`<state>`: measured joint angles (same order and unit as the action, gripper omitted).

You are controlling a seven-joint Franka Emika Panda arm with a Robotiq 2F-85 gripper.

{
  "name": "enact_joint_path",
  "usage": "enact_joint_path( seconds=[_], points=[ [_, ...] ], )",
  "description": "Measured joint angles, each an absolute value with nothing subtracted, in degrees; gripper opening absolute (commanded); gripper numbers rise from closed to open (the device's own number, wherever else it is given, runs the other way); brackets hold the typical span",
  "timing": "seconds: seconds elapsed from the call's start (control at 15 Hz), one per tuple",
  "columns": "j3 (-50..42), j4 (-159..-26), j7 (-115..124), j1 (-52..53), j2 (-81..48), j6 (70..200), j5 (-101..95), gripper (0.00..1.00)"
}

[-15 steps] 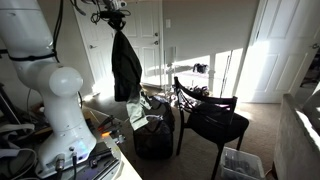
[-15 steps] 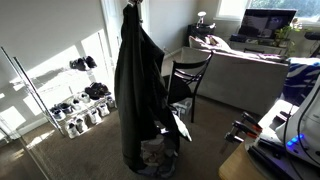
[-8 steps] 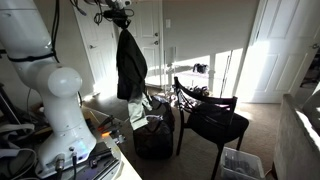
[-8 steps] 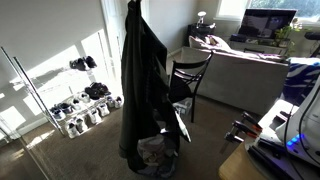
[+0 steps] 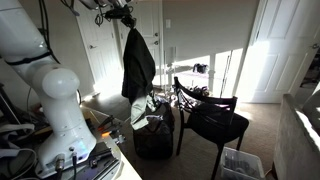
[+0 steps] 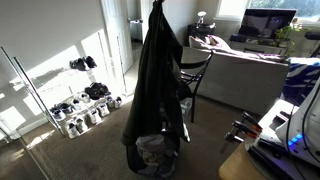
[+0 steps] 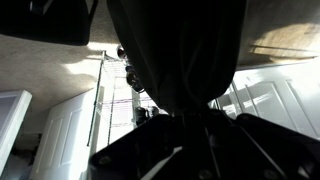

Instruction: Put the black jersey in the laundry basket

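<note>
A: Starting closest in, what is the gripper [image 7: 198,130] doing?

B: It is clenching a bunched fold of the black jersey [image 7: 180,50]. In the wrist view the dark cloth is filling the middle of the frame right at the fingers. In an exterior view the gripper [image 5: 122,17] is holding it high, near the top of the frame.

A: And the jersey itself?

B: It is hanging in one long limp drape [image 6: 160,80], with its hem dangling down around the rim of the laundry basket [image 6: 152,158]. In an exterior view the jersey [image 5: 137,65] is looking a little off to one side of the basket [image 5: 153,132]. I cannot tell whether the hem is truly over the opening.

A: So what is worrying you?

B: If the fingers are letting go while the cloth is off-centre, the jersey is likely to be folding over the soft rim and sliding onto the carpet. It is long too, so a fast lowering could be leaving half of it piled outside.

A: Anything further back?

B: The black chair [image 5: 212,115] is standing just beside the basket, and a swinging sleeve could be snagging on its back. The clear bin [image 5: 240,162] and the shoe rack [image 6: 85,100] are sitting well apart, so they are posing no trouble.
</note>
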<state>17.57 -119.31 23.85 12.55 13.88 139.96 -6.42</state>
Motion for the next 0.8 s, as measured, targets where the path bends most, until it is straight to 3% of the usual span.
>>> enact_joint_path(
  seconds=[0.33,0.8],
  points=[
    [20.55,-121.61,37.81,7.98,15.14,137.45,-15.79,0.04],
    [20.38,-119.32,36.73,8.63,13.18,133.98,-15.87,0.04]
  ],
)
